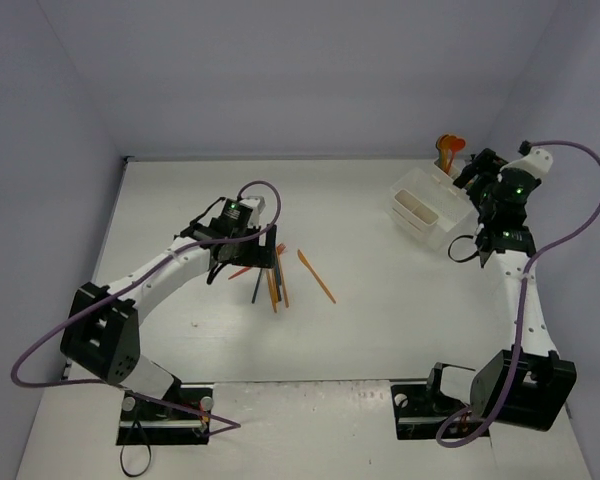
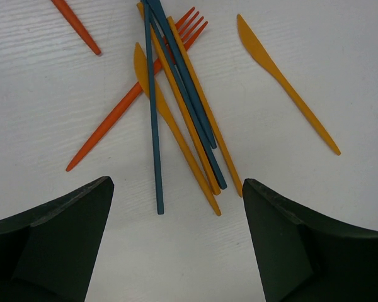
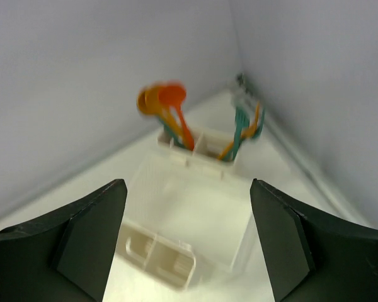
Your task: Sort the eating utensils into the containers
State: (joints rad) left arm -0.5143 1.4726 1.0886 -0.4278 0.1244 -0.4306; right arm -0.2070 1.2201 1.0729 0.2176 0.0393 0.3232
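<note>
White table [image 1: 380, 330], matte, fills the workspace; close up from the left wrist its surface shows faint straight streaks running across. Pale lavender-grey back wall [image 1: 280, 70] rises from the far edge. Left wall [image 1: 40, 150] and right wall [image 1: 570, 80] are the same colour and box the table in on both sides. Tiny reddish speck [image 1: 195, 323] on the table, near-left area. Small dark fitting [image 1: 128, 158] at the far-left table corner, too small to identify. Right wrist view is blurred: two walls meet at a corner.
</note>
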